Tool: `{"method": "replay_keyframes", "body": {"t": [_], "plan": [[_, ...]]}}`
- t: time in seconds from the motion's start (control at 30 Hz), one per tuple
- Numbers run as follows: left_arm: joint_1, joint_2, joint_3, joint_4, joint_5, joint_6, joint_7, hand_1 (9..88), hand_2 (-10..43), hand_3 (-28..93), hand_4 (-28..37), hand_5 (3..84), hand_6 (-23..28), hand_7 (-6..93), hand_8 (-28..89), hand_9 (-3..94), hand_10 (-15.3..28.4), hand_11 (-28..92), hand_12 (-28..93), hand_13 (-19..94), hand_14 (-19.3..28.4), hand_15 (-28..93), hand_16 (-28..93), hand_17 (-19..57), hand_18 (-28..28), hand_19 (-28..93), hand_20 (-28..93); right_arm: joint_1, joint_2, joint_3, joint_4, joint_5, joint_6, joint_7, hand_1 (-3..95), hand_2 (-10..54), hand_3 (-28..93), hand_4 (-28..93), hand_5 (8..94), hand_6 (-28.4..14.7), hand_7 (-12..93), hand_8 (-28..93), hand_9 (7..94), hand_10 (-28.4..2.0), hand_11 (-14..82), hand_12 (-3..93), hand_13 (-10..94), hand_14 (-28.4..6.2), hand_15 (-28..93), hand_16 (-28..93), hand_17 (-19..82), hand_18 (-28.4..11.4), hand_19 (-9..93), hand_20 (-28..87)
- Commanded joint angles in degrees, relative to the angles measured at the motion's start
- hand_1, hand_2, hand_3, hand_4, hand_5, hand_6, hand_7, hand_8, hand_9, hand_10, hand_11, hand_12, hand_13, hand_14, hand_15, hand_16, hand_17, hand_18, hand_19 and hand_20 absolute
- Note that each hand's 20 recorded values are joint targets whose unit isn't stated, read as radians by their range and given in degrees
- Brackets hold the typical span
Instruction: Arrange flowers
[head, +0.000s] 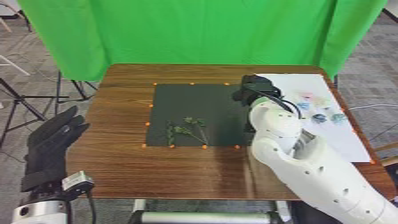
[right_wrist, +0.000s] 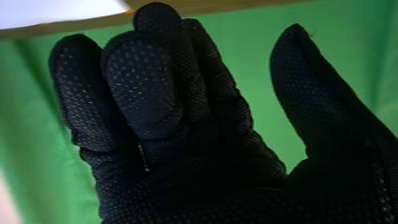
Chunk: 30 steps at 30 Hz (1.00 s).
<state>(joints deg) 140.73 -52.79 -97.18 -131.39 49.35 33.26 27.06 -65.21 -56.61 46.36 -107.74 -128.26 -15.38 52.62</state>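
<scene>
In the head view my right hand (head: 256, 90) is over the far right corner of the dark mat (head: 206, 97), beside the white sheet. Its fingers are partly curled in the right wrist view, the thumb apart from them, and that hand (right_wrist: 178, 165) holds nothing. Green sprigs (head: 185, 131) lie on the near part of the mat. Several flowers in pink, blue and dark teal (head: 320, 118) lie on the white sheet (head: 293, 82). My left hand (head: 55, 137) is off the table's left edge, mostly closed and empty.
The brown wooden table (head: 111, 160) carries small orange markers (head: 204, 146) along the mat's edges. A green curtain (head: 195, 35) hangs behind the table. My right forearm (head: 311, 165) crosses the near part of the white sheet. Dark stand legs (head: 31, 105) are at the left.
</scene>
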Motion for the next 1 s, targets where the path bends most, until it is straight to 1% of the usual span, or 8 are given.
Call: {"method": "replay_keyframes", "body": {"t": [0.03, 0.33, 0.37, 0.43, 0.6, 0.7, 0.87, 1.0], "plan": [[0.28, 0.03, 0.59, 0.09, -0.54, 0.75, 0.56, 26.0, 5.9, 84, -19.2, 40.0, 10.4, 16.0, -11, 34.1, 19.6, 36, 6, 23, 26.4, 63, -17, -9.2, 21.0, 59, 2, 0.57, 4.95, 1.84, 4.14, 0.36, -0.92, 2.77, 27.4, 6.0, 73, -18, 65.2, -13.4, 14, -7, 67.5, -21.8, 33.7, 20.8, 72, -12.8, 68, 18, 53, -18.7, 93, -16], [-0.39, -0.3, 1.36, 0.28, -0.36, 0.51, 0.14, 26.0, 5.9, 84, -19.2, 40.0, 10.4, 16.0, -11, 34.1, 19.6, 36, 6, 23, 26.5, 63, -17, -9.2, 21.1, 59, 2, -0.53, 6.55, 3.86, 7.67, 1.98, -2.21, 4.2, 27.1, 5.4, 74, -19, 64.0, -14.4, 13, -7, 66.1, -22.2, 33.8, 20.4, 71, -12.9, 69, 18, 53, -18.3, 93, -17], [-0.77, -0.23, 1.63, 0.43, -0.47, 0.44, 0.34, 26.0, 6.0, 84, -19.3, 40.0, 10.4, 15.9, -11, 34.1, 19.6, 36, 6, 23, 26.5, 63, -17, -9.2, 21.0, 59, 2, -0.22, 6.84, 3.63, 7.98, 2.08, -2.32, 4.42, 27.1, 5.3, 74, -19, 63.9, -14.5, 13, -7, 65.9, -22.3, 33.9, 20.5, 71, -13.0, 69, 18, 53, -18.2, 93, -17], [-1.07, -0.31, 1.73, 0.47, -0.13, 0.21, -0.02, 26.0, 6.0, 84, -19.3, 40.0, 10.4, 15.9, -11, 34.0, 19.6, 36, 6, 23, 26.5, 63, -17, -9.2, 21.1, 59, 2, -0.36, 7.16, 3.82, 8.49, 2.16, -2.62, 4.5, 27.2, 5.3, 74, -19, 63.9, -14.5, 13, -7, 65.8, -22.3, 34.0, 20.4, 71, -13.0, 69, 18, 53, -18.1, 93, -17], [-1.59, -0.49, 1.95, 0.62, -0.1, -0.06, -0.26, 26.0, 6.0, 84, -19.2, 40.0, 10.5, 15.8, -11, 34.0, 19.6, 36, 6, 23, 26.5, 63, -17, -9.2, 21.0, 59, 2, -0.42, 6.14, 4.67, 10.26, 2.55, -5.64, 4.5, 27.1, 5.0, 74, -19, 63.6, -14.7, 13, -7, 65.3, -22.4, 34.0, 20.3, 70, -12.9, 70, 18, 53, -17.9, 93, -18], [-1.89, -0.46, 2.27, 0.74, -0.1, -0.05, -0.35, 26.0, 6.0, 84, -19.2, 40.0, 10.5, 15.9, -11, 34.0, 19.6, 36, 6, 23, 26.5, 63, -17, -9.2, 21.0, 59, 2, -0.76, 5.56, 4.81, 10.64, 3.18, -5.72, 4.76, 27.2, 4.8, 74, -19, 63.3, -14.8, 13, -7, 64.6, -22.6, 34.0, 20.3, 70, -13.2, 70, 18, 53, -17.9, 93, -18], [-2.01, -0.43, 2.39, 0.85, -0.23, -0.14, -0.08, 26.0, 6.0, 84, -19.2, 39.9, 10.5, 16.0, -11, 34.0, 19.5, 36, 6, 23, 26.5, 63, -17, -9.2, 21.0, 59, 2, -1.09, 4.86, 4.65, 11.18, 3.15, -6.46, 4.81, 27.2, 4.5, 73, -20, 63.1, -14.8, 13, -7, 64.3, -22.7, 34.0, 20.3, 69, -13.4, 70, 18, 52, -18.0, 93, -18], [-1.79, -0.63, 2.26, 0.77, -0.15, -0.15, -0.29, 26.0, 6.0, 84, -19.1, 40.0, 10.5, 15.9, -11, 34.0, 19.6, 36, 6, 23, 26.5, 63, -17, -9.2, 21.0, 59, 2, -1.45, 4.47, 4.6, 11.29, 2.56, -7.02, 4.28, 27.2, 4.3, 73, -20, 63.1, -14.8, 13, -7, 63.9, -22.8, 33.8, 20.3, 69, -13.7, 70, 18, 52, -18.0, 93, -18]]}}
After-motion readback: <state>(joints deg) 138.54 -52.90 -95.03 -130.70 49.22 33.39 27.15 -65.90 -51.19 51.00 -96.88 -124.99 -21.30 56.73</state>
